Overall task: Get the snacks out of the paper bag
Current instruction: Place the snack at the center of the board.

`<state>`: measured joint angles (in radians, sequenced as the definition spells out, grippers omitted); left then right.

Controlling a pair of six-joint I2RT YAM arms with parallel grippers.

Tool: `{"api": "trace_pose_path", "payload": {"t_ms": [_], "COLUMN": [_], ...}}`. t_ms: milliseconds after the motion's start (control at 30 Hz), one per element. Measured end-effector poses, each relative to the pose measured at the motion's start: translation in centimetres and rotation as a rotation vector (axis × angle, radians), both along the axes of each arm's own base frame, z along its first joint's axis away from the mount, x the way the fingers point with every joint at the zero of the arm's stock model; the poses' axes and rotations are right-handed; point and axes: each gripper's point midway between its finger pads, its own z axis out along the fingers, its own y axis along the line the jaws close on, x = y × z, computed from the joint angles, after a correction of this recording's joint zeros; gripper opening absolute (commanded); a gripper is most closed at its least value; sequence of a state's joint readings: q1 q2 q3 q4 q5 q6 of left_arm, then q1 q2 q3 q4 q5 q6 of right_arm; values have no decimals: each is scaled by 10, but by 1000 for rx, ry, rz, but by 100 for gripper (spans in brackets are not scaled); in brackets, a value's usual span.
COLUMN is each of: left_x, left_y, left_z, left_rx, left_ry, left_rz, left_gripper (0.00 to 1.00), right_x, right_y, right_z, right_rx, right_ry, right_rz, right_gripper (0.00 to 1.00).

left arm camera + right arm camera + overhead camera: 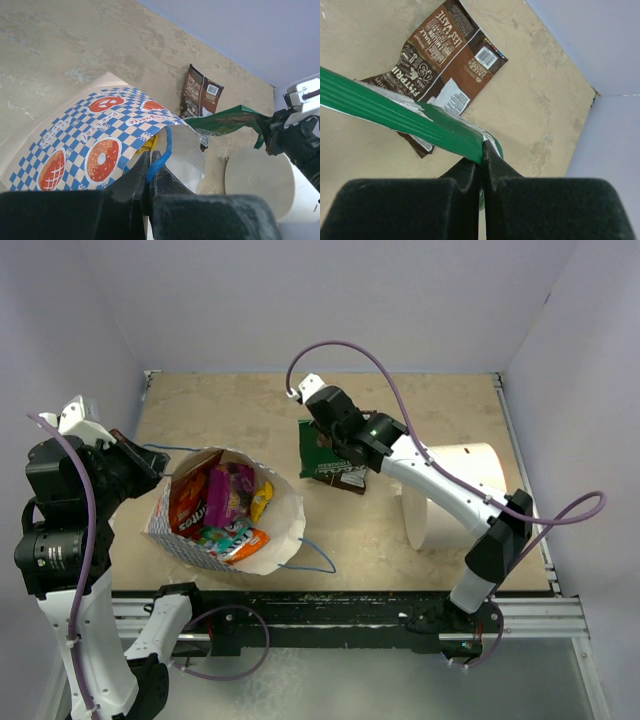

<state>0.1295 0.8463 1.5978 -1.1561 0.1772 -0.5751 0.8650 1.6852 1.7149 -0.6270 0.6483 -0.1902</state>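
The paper bag (190, 540), white with blue checks and orange logos, lies open at the left of the table with several snacks (215, 502) inside: orange, magenta, yellow and teal packets. My left gripper (150, 167) is shut on the bag's blue string handle (162, 150) at the bag's left rim (150, 468). My right gripper (482, 150) is shut on a dark green packet (395, 115) and holds it above a brown packet (445, 55) that lies on the table. In the top view the right gripper (340, 445) is right of the bag, over the green packet (315, 452).
A plain white cylinder (450, 495) lies on its side at the right, beside my right arm. The bag's second blue handle (310, 558) sticks out in the air from the bag's front right rim. Lavender walls enclose the table.
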Motion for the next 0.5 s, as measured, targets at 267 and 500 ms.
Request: {"api": "trace_pose_path", "payload": {"t_ms": [267, 500], "left_x": [-2, 0], "left_y": [2, 3], "left_z": [-1, -3], "left_rx": [35, 34], "left_ry": [10, 19], "left_rz": [-8, -9], "left_gripper": [0, 0], "right_x": [21, 49], "right_y": [-2, -22], "right_z": [-18, -38], "right_rx": [20, 23], "right_ry": [50, 80], "right_rz": [-42, -109], "right_gripper": [0, 0]}}
